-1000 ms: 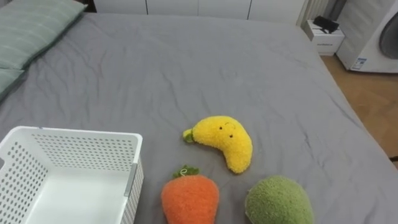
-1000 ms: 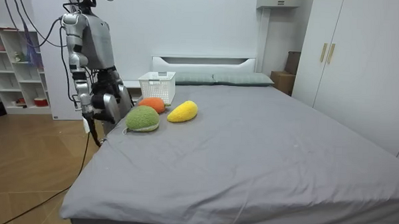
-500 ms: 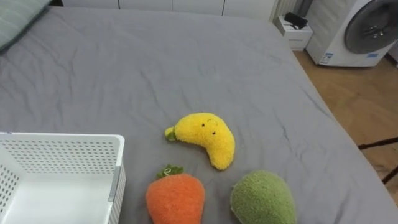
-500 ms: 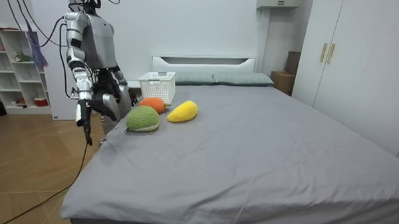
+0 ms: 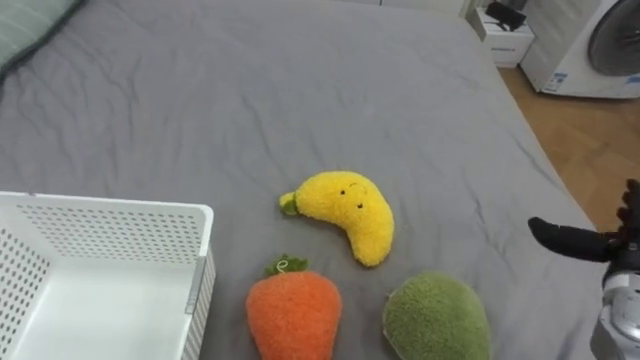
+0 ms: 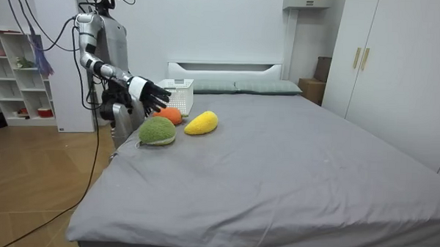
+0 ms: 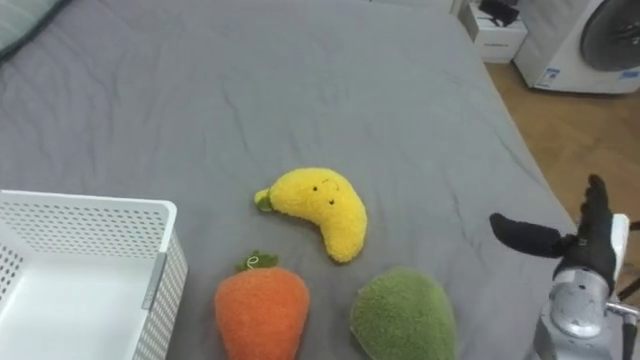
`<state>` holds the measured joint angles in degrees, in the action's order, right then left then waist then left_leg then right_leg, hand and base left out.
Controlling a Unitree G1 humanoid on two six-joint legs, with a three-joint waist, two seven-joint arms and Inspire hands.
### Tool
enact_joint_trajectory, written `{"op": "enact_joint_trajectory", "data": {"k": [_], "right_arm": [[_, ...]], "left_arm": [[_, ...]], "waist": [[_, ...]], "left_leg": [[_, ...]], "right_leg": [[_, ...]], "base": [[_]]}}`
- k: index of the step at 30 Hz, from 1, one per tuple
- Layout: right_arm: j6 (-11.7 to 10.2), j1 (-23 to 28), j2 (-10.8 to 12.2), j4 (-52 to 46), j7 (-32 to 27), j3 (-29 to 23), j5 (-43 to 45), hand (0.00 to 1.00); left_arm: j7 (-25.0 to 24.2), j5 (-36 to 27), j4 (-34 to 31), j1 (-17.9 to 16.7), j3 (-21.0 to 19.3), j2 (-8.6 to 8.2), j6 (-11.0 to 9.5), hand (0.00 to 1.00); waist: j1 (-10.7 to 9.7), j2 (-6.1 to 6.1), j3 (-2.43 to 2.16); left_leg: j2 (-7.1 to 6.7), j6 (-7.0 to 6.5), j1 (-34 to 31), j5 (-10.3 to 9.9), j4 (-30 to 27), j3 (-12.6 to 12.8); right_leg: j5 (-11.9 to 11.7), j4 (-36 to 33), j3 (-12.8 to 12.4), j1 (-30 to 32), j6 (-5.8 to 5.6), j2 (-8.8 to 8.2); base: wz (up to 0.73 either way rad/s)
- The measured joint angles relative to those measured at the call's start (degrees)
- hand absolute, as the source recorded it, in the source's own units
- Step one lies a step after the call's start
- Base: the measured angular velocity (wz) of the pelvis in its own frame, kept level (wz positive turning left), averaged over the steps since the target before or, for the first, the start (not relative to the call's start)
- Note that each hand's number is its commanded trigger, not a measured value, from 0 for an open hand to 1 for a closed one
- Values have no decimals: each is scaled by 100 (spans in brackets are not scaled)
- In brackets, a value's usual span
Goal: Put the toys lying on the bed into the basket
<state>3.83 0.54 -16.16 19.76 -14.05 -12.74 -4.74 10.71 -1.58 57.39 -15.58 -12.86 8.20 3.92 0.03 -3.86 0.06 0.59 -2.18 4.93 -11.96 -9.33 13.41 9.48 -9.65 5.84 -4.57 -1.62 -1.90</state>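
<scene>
White wardrobe, wooden floor

There are 1 banana toy, 1 carrot toy, 1 green toy and 1 white basket.

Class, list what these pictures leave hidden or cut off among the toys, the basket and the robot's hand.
Basket: near end cut off by the eye views' lower and left edges.
Carrot and green toy: lower ends cut off by the eye views' lower edge.
Right hand: partly cut off by the left eye view's right edge.
</scene>
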Motion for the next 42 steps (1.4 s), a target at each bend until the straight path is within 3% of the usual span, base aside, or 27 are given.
{"op": "enact_joint_trajectory", "data": {"k": [10,20,25,32,42], "right_arm": [[-5,16,484,379,817,513,50,0],[7,95,502,920,1477,917,57,0],[341,121,523,1388,1829,967,292,0],[381,120,504,1474,2181,937,726,0],[380,-35,347,2266,2500,932,794,0]], "left_arm": [[38,-12,0,-41,78,-208,-50,0],[-35,-43,0,-18,122,-219,-12,0],[-175,-64,-7,-3,115,-236,133,0],[-239,13,-73,18,59,-247,251,0],[-255,5,-81,31,62,-191,457,0]], "waist": [[44,73,4],[59,59,-22],[76,59,-24],[153,-22,-72],[208,-69,-44]], "left_leg": [[-5,7,59,4,-1,-102],[-9,6,102,4,-36,-157],[-7,6,120,4,-23,-161],[-13,9,133,6,-42,-200],[-18,10,146,5,-31,-277]], "right_leg": [[0,14,89,-120,0,-3],[0,25,177,-216,0,-12],[0,23,224,-203,0,-22],[-2,100,269,-280,4,-19],[-2,104,362,-344,4,-27]], "base": [[4],[2],[0],[3],[4]]}}
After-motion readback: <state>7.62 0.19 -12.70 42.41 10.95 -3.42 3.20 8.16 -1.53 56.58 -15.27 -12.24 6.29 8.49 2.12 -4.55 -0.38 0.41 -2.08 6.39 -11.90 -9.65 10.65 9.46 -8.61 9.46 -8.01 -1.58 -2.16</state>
